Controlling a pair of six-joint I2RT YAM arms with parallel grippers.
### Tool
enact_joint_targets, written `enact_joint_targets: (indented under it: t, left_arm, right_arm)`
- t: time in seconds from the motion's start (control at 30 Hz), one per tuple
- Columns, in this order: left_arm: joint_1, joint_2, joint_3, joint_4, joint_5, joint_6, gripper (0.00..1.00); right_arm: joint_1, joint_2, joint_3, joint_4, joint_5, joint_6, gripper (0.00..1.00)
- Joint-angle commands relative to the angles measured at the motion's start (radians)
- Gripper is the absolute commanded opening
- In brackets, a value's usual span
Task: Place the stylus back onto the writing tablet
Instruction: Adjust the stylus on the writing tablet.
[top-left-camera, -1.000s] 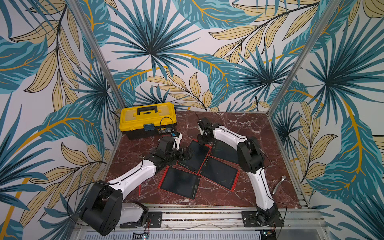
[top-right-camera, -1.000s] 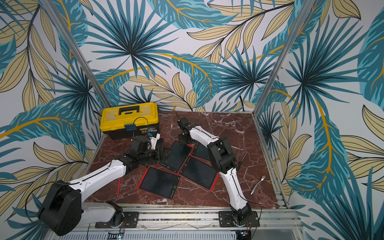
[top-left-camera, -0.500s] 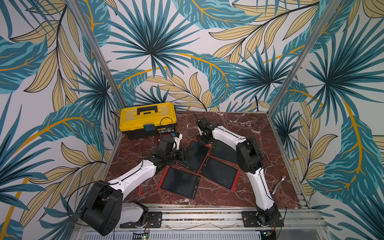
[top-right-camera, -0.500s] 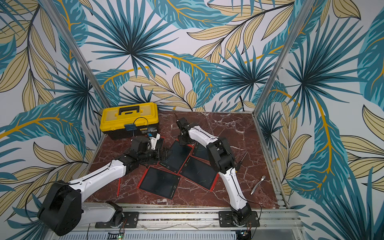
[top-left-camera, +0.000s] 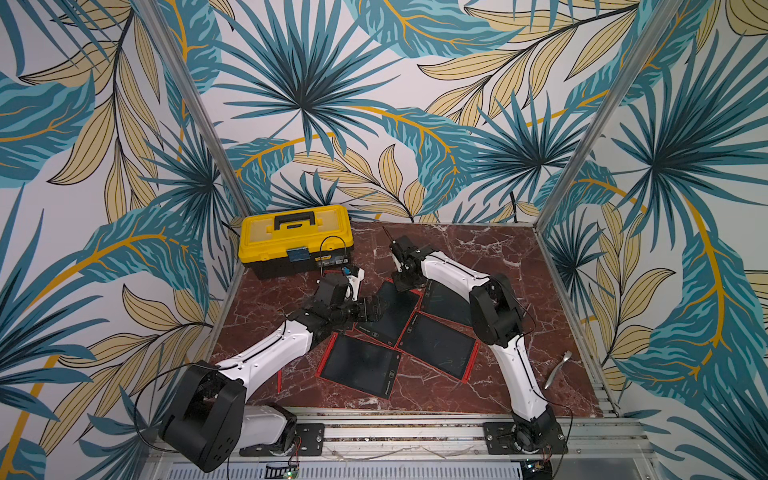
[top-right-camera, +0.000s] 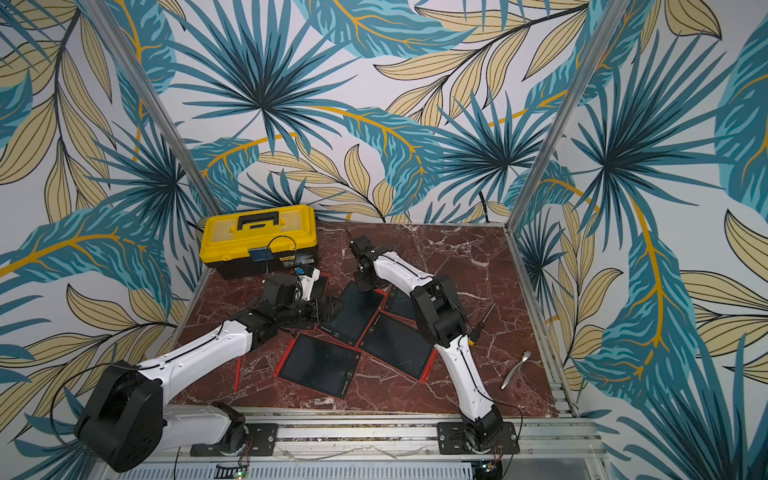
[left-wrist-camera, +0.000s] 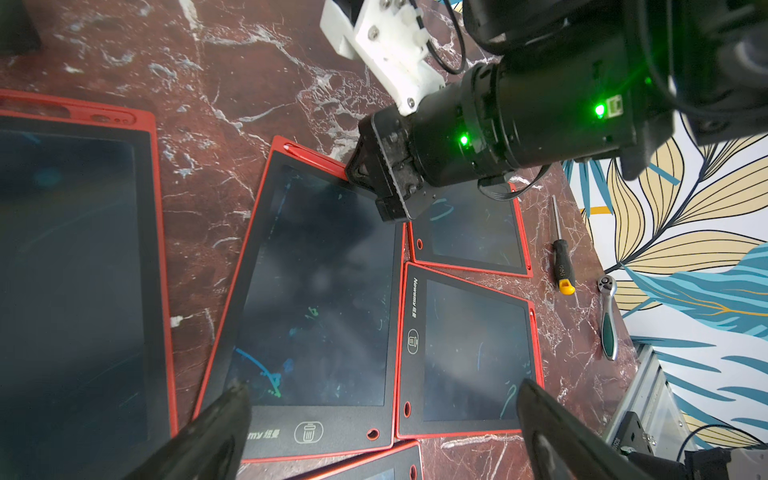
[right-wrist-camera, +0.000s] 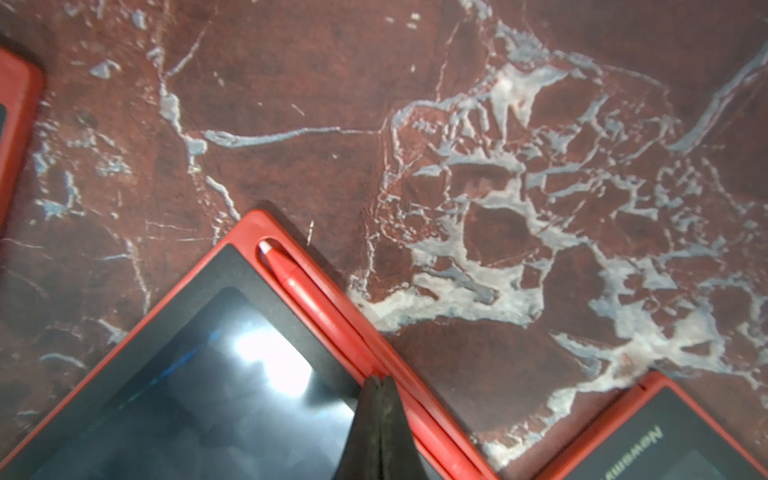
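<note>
Stylus lies in the edge groove of a red tablet, with the right hand shut tight and empty, its tips apparently pressing the stylus's middle. The left hand hangs wide open, holding nothing. A skewed press could lever the tip out, or shove the tablet across the worktop. Only the right wrist view shows the seating; in both top views, at frame centre, the right hand hides it.
</note>
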Motion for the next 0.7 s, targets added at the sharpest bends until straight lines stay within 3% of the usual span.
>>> enact_joint_targets:
  t: [0.0, 0.17, 0.3, 0.57, 0.67]
  left_arm:
    - [-0.002, -0.042, -0.035, 0.016, -0.014, -0.013, 1.00]
    - [-0.002, -0.074, -0.030, -0.045, -0.051, -0.051, 1.00]
    - [0.003, -0.094, 0.010, -0.241, -0.193, -0.101, 1.00]
    - [0.044, -0.138, 0.013, -0.462, -0.355, -0.223, 0.99]
    - [0.080, -0.135, 0.018, -0.532, -0.368, -0.254, 0.98]
  right_arm:
    - [0.015, 0.095, -0.031, -0.132, -0.016, -0.017, 0.00]
    - [0.013, 0.040, -0.032, -0.079, -0.026, -0.007, 0.00]
    - [0.012, -0.046, -0.011, -0.041, -0.081, 0.009, 0.00]
    - [0.012, -0.278, -0.182, 0.044, -0.171, 0.058, 0.21]
    - [0.012, -0.408, -0.330, 0.120, -0.222, 0.068, 0.26]
